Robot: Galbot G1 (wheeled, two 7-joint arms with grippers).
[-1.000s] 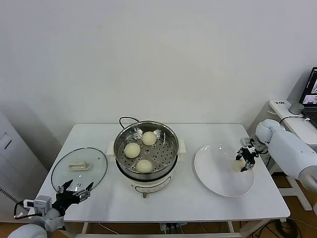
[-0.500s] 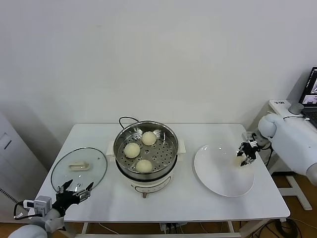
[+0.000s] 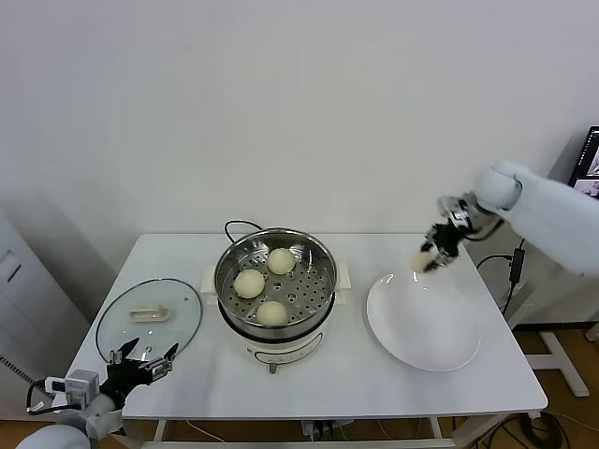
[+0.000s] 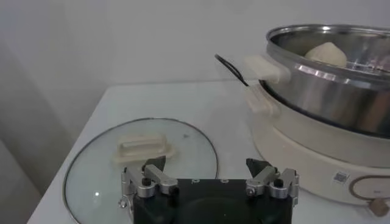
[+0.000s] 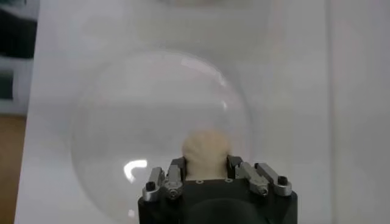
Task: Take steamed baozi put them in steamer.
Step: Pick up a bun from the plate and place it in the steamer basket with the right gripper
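The shiny steel steamer (image 3: 277, 318) stands mid-table on its cream base, with three cream-white baozi (image 3: 249, 282) on its perforated tray. It also shows in the left wrist view (image 4: 329, 91). My right gripper (image 3: 426, 259) is shut on the fourth baozi (image 3: 419, 263) and holds it in the air above the far left rim of the white plate (image 3: 423, 323). In the right wrist view the baozi (image 5: 206, 148) sits between the fingers, above the plate (image 5: 122, 122). My left gripper (image 3: 140, 361) is open and empty at the table's front left corner.
The round glass lid (image 3: 150, 318) with a cream handle lies flat left of the steamer, just beyond my left gripper. A black cord (image 3: 236, 225) runs behind the steamer. A side desk stands at the far right.
My right gripper lifted the baozi off the plate's right side and carried it up and left, toward the steamer. The left arm has not moved.
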